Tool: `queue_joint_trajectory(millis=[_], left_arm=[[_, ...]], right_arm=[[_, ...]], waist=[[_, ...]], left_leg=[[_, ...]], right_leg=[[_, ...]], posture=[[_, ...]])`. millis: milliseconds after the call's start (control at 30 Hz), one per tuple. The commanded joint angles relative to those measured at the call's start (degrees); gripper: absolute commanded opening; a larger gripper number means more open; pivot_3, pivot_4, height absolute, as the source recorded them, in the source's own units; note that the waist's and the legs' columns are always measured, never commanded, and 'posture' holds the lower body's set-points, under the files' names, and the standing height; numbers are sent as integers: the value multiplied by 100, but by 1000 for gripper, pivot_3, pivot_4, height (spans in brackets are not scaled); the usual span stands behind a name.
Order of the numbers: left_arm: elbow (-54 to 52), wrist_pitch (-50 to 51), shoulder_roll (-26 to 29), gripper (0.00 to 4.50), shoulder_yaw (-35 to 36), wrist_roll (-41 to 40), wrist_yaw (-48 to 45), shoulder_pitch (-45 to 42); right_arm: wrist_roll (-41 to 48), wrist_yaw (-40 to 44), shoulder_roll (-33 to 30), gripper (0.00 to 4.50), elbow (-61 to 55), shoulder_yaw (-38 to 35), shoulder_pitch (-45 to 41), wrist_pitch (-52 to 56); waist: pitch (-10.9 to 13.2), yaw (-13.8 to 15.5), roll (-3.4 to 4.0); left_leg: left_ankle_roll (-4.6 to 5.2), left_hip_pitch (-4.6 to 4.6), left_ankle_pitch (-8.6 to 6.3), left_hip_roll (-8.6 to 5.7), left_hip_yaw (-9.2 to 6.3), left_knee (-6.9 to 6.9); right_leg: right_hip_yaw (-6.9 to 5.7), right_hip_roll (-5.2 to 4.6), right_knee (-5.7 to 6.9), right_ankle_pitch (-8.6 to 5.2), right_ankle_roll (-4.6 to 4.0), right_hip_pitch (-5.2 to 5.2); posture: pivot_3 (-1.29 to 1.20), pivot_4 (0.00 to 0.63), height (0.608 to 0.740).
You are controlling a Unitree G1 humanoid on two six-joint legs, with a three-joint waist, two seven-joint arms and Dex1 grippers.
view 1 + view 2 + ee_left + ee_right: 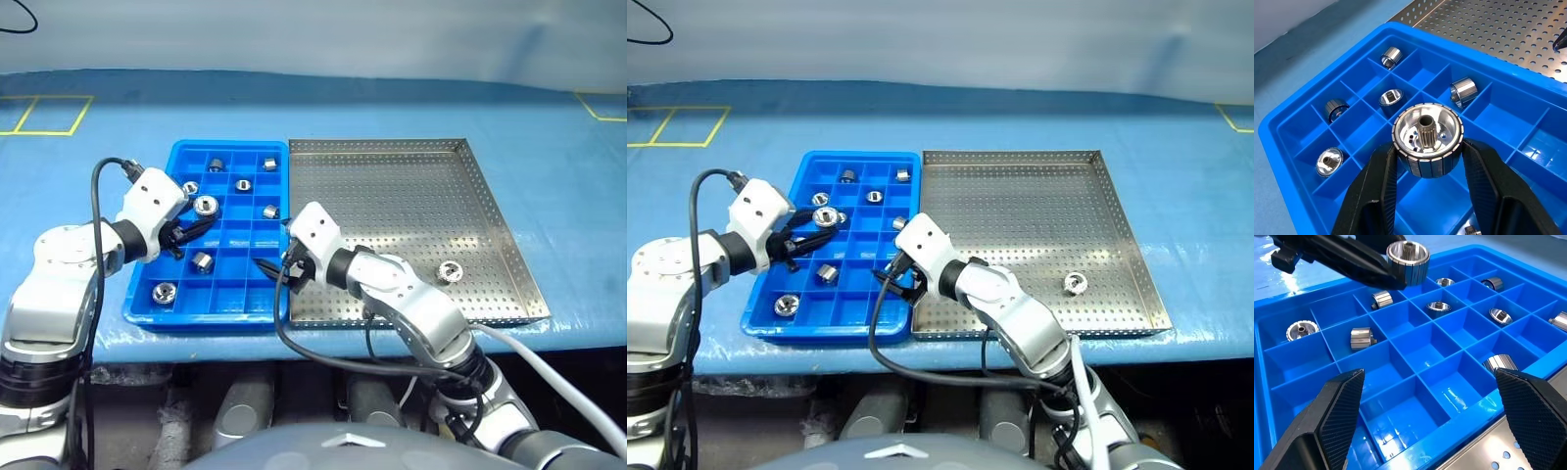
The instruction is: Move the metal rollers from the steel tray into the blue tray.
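A blue-covered counter point(549, 137) carries the steel tray point(392, 186) and, touching its left rim, the narrower blue tray point(240, 284).

The steel tray's perforated floor holds a single roller point(450, 271), lying near the front right corner, well apart from both hands.

The blue tray's compartments hold several rollers: two in the far row point(217, 164) point(269, 164), one at the middle of the second row point(242, 182) and another at that row's left end point(190, 188), one by the right wall point(270, 211), one lying on its side towards the front left point(201, 261), and one in the front left corner compartment point(164, 292).

The left hand point(201, 220) hangs above the left part of the blue tray, its two black fingers point(1383, 181) pinching a flanged roller point(1427, 134) by its ribbed sides, hub facing up, clear of the compartment walls below it.

The right hand point(893, 276) sits low over the front right edge of the blue tray, just beside the seam with the steel tray. Its fingers point(1337, 411) are spread wide with nothing between them, pointing across the compartments towards the left hand.
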Motion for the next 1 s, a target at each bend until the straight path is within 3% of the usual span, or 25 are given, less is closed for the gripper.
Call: queue_joint_trajectory(millis=[33, 500, 1000], left_arm=[[25, -131, 39, 1733, -137, 16, 138, -35], [1202, -357, -147, 1733, -986, 125, 312, -765], [1154, -143, 235, 1733, -1100, 72, 56, -824]], right_arm=[[-24, 17, 40, 4500, -126, -43, -2, -113], [-104, -305, -84, 4500, -515, -258, 422, 68], [-145, -520, -23, 4500, -705, -377, 624, 178]], waist=[[0, -4, 0], [0, -127, 0], [0, -314, 0]], left_leg=[[-4, 0, 3, 4, 1, -1], [-13, -1, 11, 11, 3, -17], [-12, -1, 10, 12, 6, -24]], right_leg=[[0, 4, 1, 0, 0, 3], [2, 11, 5, 6, -25, -4], [3, 8, 3, -1, -16, -7]], posture=[[141, 150, 740], [31, 150, 740], [-6, 150, 740]])
